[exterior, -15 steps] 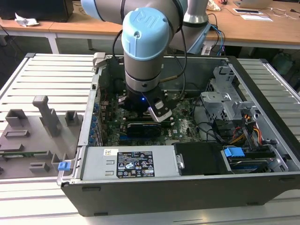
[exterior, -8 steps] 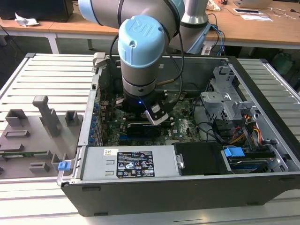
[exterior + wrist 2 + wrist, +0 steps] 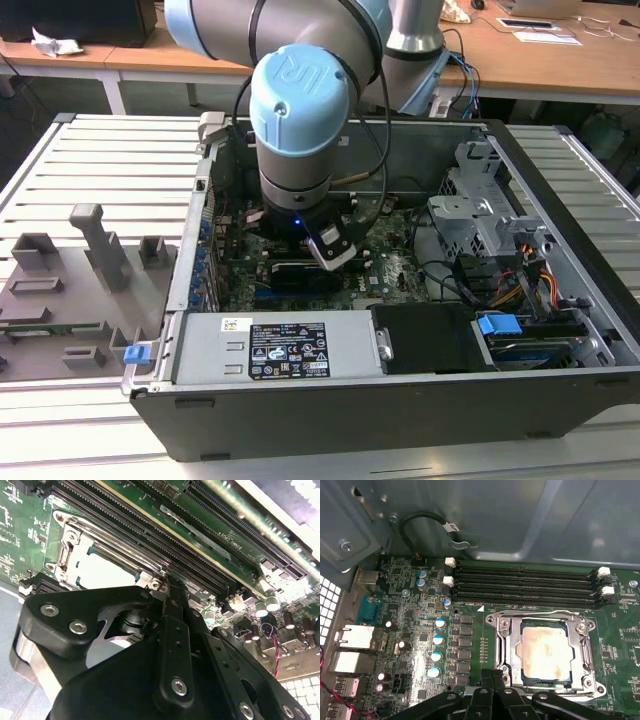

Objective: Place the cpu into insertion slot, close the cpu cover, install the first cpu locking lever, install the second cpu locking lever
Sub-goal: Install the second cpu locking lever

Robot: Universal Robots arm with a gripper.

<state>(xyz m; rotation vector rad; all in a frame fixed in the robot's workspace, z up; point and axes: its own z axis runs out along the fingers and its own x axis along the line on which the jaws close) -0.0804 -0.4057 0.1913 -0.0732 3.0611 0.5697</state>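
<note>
The cpu lies flat in the insertion slot, its silver-grey top showing through the window of the cpu cover. The cover is down over it. A thin wire locking lever runs along the socket's side next to the memory slots. My gripper is shut with its fingertips pressed together at the socket's edge, opposite that lever. In the second wrist view the cpu and cover sit just beyond the gripper, whose tip touches the socket's corner. In the exterior view the arm reaches down into the open computer case.
Long black memory slots run beside the socket. Capacitors and rear ports are on the other side. The power supply, drive cage and cables hem the board in. A grey fixture tray lies at the exterior view's left.
</note>
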